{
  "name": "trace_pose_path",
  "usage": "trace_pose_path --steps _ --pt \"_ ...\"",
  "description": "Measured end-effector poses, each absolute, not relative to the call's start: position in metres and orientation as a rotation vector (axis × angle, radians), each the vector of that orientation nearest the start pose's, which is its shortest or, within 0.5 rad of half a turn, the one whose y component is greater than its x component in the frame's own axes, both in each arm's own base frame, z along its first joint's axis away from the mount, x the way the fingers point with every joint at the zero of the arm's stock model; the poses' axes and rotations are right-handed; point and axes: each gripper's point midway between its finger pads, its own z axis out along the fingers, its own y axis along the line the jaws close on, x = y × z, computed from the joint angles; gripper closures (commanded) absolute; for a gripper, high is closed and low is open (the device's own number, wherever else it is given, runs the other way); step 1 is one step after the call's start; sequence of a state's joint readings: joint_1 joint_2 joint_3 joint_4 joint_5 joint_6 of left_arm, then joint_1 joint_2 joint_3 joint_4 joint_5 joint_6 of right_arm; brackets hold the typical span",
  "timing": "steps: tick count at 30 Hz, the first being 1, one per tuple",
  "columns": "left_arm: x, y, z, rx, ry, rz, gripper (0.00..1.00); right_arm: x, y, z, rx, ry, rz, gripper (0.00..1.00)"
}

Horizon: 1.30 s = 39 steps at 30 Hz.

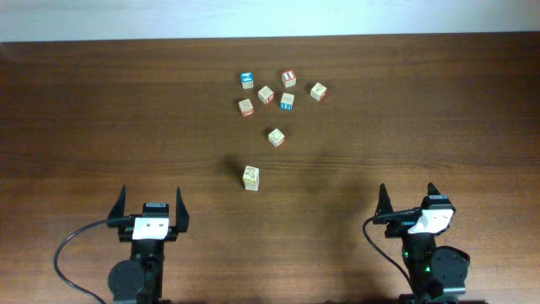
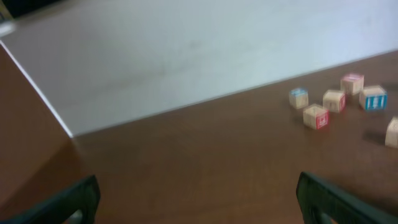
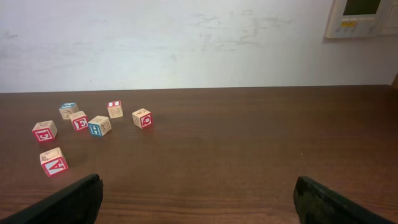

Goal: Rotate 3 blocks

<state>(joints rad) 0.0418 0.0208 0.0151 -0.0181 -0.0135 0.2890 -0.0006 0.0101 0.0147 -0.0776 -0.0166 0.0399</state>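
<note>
Jaws spread wide and empty, our left gripper (image 1: 150, 198) sits at the near left of the wooden table (image 1: 84, 110). Right of it we see the yellow-printed block (image 1: 251, 176) standing alone, well apart from the far cluster. In that cluster the first blue-faced block (image 1: 246, 79) holds the far left corner. The second blue-faced block (image 1: 287, 102) lies in the middle, between a tan red-print cube (image 1: 266, 95) and the red-faced cube (image 1: 288, 78). Our right gripper (image 1: 407, 194) rests at near right, likewise released and holding nothing.
</note>
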Motion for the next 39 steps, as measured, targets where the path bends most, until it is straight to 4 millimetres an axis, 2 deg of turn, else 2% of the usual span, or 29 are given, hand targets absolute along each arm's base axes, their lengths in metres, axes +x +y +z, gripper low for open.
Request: trace_pose_path --steps 2,39 --pt "0.2458 0.0136 0.1571 0.194 1.649 0.271 0.01 0.2459 0.0028 0.1593 0.021 1.644 0.045 0.02" --pt "0.2457 0.0136 0.1569 0.196 1.649 0.273 0.01 0.2459 0.0028 0.1593 0.021 1.644 0.045 0.02"
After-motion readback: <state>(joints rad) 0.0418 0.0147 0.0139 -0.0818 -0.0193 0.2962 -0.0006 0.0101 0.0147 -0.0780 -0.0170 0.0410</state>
